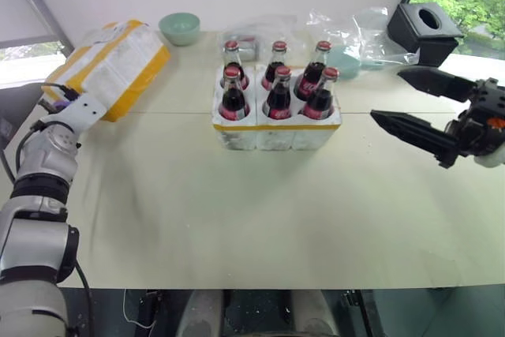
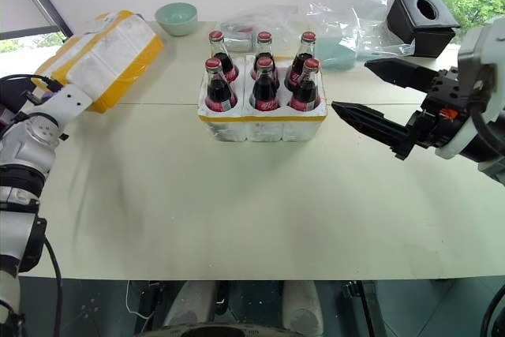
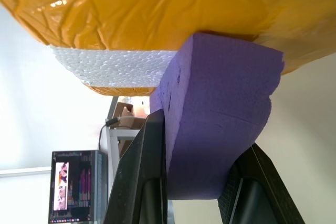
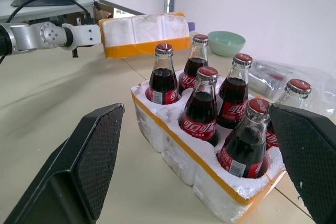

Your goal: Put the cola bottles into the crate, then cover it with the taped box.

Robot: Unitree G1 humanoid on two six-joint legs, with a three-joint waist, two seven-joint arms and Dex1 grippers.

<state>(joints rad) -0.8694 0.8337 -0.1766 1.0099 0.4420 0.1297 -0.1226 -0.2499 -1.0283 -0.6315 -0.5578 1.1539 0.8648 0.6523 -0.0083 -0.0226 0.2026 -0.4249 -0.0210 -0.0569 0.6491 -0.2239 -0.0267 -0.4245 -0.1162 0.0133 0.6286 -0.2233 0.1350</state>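
Note:
Several cola bottles (image 1: pixel 278 92) with red caps stand upright in the wells of the white crate (image 1: pixel 276 133) at the table's middle back. The taped box (image 1: pixel 118 65), white foam with broad yellow bands, sits tilted at the back left. A purple foam block (image 3: pixel 220 108) sticks out from its near underside, and my left gripper (image 3: pixel 205 129) is shut on that block; the gripper also appears in the left eye view (image 1: pixel 67 100). To the right of the crate my right gripper (image 1: pixel 387 95) hovers open and empty, pointing at the bottles.
A mint bowl (image 1: pixel 180 28) stands behind the taped box. Crumpled clear plastic bags (image 1: pixel 347 33) and a black box with a round hole (image 1: pixel 424 31) lie at the back right. The table's front edge (image 1: pixel 276 286) runs close to me.

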